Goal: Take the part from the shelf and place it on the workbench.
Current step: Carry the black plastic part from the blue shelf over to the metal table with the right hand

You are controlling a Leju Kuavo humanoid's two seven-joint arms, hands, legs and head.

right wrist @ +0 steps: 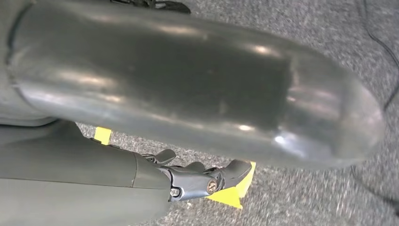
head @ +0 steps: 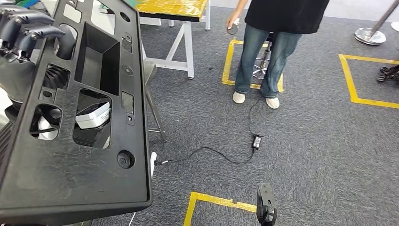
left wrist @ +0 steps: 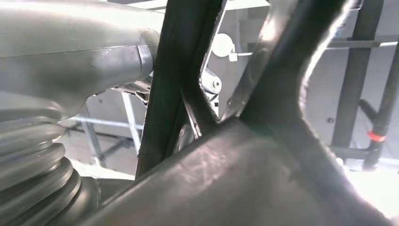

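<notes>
Left robot hand [head: 21, 28] gripping top edge of part [head: 80, 136] | long axis hanging down from it | right robot hand [right wrist: 197, 176] over carpet, empty | worktop [head: 171, 8] ahead

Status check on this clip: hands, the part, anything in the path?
Left hand grips the black part, carried upright. Right hand hangs over carpet, holding nothing. Person, cable and workbench ahead.

No text, label or number reads clearly anywhere, perhaps because the wrist views are blurred.
</notes>
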